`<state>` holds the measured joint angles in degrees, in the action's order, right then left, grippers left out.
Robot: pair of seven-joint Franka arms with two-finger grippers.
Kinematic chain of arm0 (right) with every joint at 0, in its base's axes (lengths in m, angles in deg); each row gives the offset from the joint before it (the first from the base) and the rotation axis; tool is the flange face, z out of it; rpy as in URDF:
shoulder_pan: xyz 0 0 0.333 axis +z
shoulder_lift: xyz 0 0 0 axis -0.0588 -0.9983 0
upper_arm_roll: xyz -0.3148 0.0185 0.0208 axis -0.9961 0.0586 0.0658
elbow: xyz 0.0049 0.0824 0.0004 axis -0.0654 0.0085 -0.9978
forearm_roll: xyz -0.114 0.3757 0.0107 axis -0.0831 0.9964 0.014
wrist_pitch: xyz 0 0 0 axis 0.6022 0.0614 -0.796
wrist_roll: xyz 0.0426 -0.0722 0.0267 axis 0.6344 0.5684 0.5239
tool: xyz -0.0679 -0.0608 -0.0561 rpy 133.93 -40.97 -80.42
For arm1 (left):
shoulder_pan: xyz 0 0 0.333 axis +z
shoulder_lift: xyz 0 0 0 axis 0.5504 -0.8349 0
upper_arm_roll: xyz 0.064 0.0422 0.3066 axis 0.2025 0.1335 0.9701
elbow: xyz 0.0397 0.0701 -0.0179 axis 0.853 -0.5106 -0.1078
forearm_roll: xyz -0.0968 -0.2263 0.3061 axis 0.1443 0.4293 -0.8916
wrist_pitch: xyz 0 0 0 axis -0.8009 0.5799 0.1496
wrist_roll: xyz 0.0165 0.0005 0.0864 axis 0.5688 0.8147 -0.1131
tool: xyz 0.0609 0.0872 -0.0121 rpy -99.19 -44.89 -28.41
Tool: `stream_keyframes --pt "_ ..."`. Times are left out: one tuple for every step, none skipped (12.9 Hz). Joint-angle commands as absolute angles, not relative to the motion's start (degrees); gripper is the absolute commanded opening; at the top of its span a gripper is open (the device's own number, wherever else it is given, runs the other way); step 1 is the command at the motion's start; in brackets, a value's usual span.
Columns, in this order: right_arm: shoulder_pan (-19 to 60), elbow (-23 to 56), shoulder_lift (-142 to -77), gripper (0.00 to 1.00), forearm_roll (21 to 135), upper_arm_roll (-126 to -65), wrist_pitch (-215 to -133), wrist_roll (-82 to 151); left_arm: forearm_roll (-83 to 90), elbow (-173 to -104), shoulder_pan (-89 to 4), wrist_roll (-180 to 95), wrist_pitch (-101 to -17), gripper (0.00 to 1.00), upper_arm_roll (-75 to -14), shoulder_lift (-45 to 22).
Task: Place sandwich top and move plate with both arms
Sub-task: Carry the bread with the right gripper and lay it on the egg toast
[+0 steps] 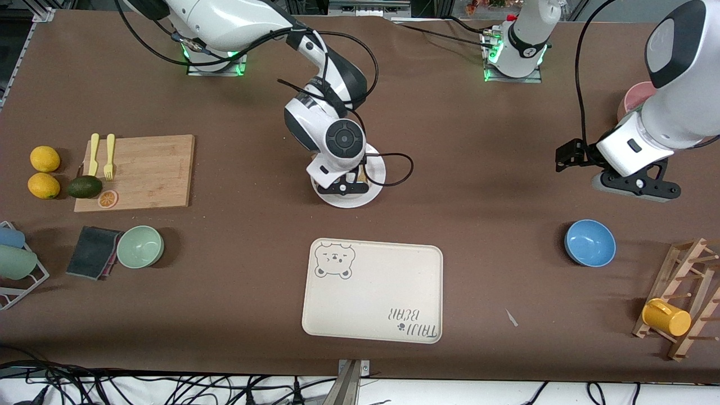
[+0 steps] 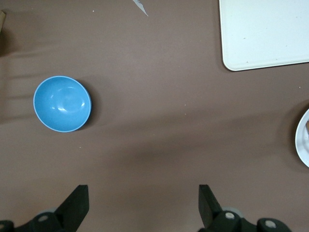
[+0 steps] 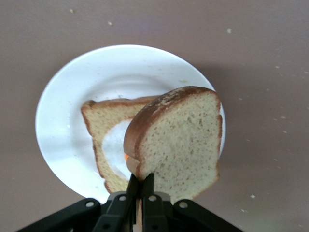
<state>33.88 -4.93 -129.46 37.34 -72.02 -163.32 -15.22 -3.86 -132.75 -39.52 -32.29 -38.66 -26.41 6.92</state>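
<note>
Over the white plate (image 1: pixel 376 191) near the table's middle, I have the right gripper (image 3: pixel 141 186) clamped on the edge of the sandwich top (image 3: pixel 178 145), which hangs tilted above the egg-topped bread slice (image 3: pixel 104 130) lying on that plate. Nearer the front camera than the plate lies the cream bear-printed tray (image 1: pixel 372 292). Toward the left arm's end of the table, my left gripper (image 2: pixel 143 205) hovers with its fingers spread wide apart and empty, above bare brown tabletop beside the blue bowl (image 1: pixel 589 242); that arm waits.
</note>
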Motion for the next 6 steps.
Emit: stream_keyframes --pt "34.5 -7.6 -130.8 0.0 41.2 -72.2 -164.6 -16.6 -4.8 -131.1 -39.9 -32.9 -37.9 1.0 -26.4 6.3" --pt "34.5 -7.6 -131.1 0.0 42.3 -72.2 -166.3 -16.7 -4.8 -131.1 -40.1 -32.9 -37.9 1.0 -26.4 6.3" --pt "34.5 -7.8 -131.6 0.0 42.9 -72.2 -167.7 -16.9 -4.8 -131.1 -40.1 -32.9 -37.9 1.0 -26.4 6.1" --pt "34.5 -7.7 -131.8 0.0 43.1 -72.2 -167.9 -16.9 -4.8 -131.1 -40.3 -32.9 -37.9 1.0 -26.5 5.2" --pt "34.6 -7.6 -132.3 0.0 43.0 -72.2 -167.9 -16.9 -4.7 -131.1 -41.0 -33.0 -38.0 1.0 -26.4 5.0" --pt "34.7 -7.6 -132.4 0.0 43.0 -72.2 -167.9 -16.9 -4.7 -131.1 -41.0 -33.4 -38.0 1.0 -26.4 5.0"
